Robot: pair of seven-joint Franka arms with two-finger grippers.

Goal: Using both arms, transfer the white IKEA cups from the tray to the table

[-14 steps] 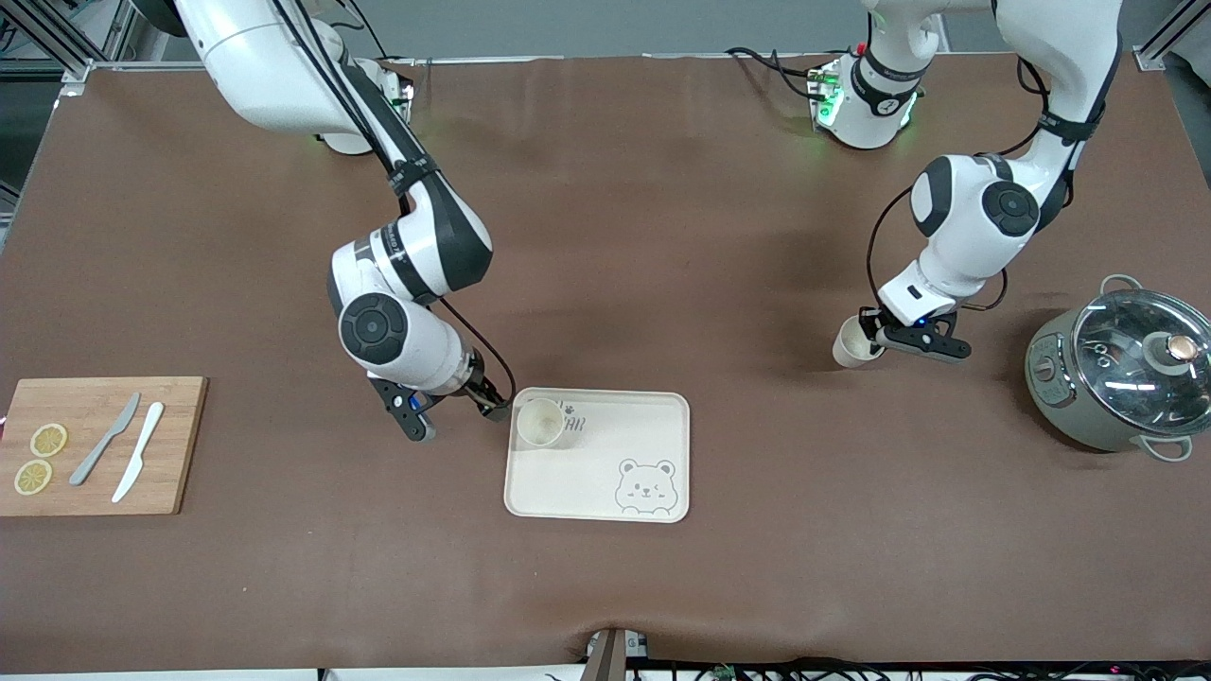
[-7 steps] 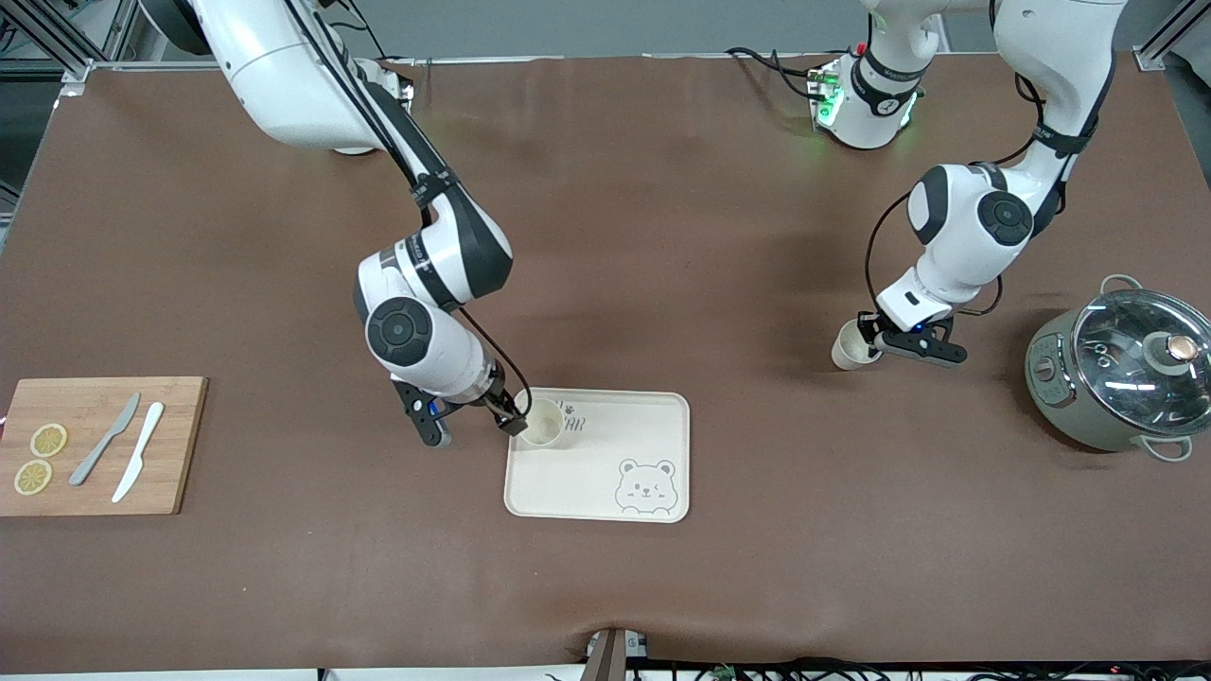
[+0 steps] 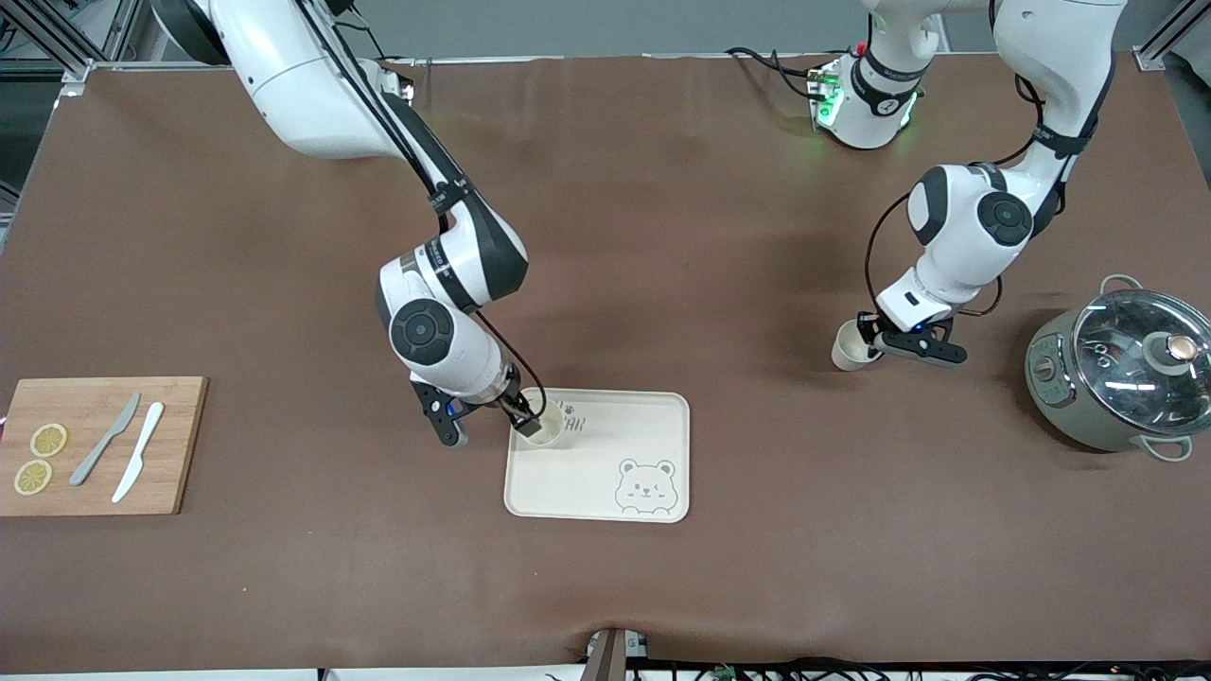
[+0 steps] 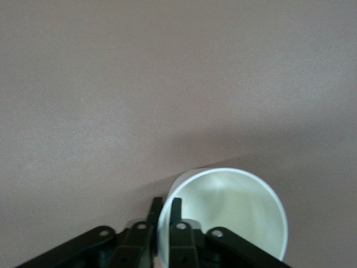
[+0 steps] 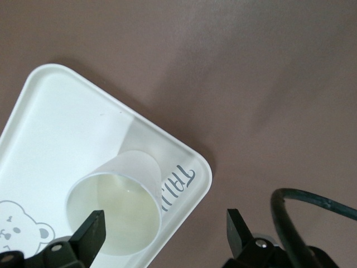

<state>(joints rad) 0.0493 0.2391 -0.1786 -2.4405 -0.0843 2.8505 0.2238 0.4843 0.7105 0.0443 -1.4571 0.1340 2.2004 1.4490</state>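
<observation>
Now the right claw (fingers spread) has reached the tray's cup.

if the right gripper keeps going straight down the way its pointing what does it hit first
Most likely the cup: one finger of the right gripper is over its mouth and the other is outside the rim. Beneath the cup is the tray. How much height remains is unclear.

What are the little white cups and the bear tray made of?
The cup on the tray looks like thin matte plastic; light glows through its wall. The cup in the left gripper looks the same, smooth and cream-white. The bear tray seems like matte plastic with printed pictures, though I can't be sure.
</observation>
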